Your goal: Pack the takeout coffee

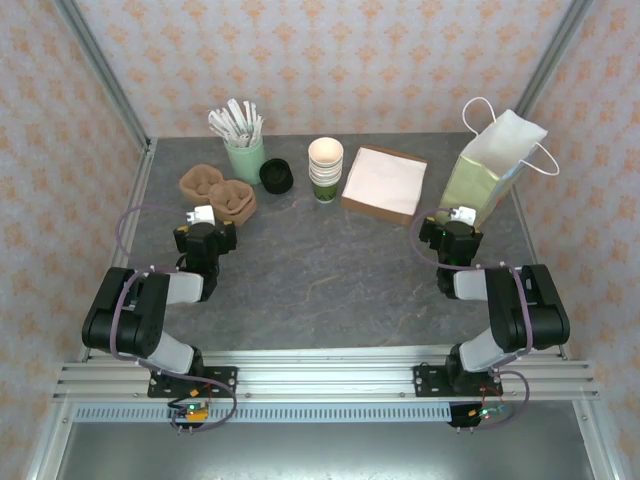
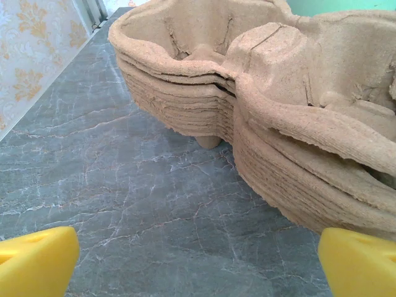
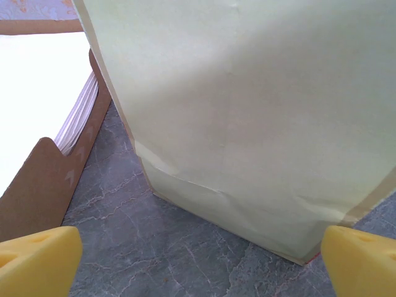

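A round black lid (image 1: 276, 176) sits at the back of the table beside the stack of cream cups (image 1: 325, 170). From above I cannot tell whether the takeout coffee's cup stands under that lid. A pale green paper bag (image 1: 488, 172) with white handles stands upright at the back right. My right gripper (image 1: 462, 216) is open just in front of the bag's (image 3: 247, 111) lower wall, nothing between its yellow fingertips (image 3: 37, 260). My left gripper (image 1: 203, 216) is open too, close to the stacked pulp cup carriers (image 2: 260, 111), with bare table between its fingertips (image 2: 37, 263).
A mint-green tumbler of white sticks (image 1: 243, 155) stands at the back left behind the pulp carriers (image 1: 220, 192). A brown box of white napkins (image 1: 383, 183) lies left of the bag, its wall (image 3: 43, 179) near my right gripper. Patterned walls enclose the grey table (image 1: 320, 280).
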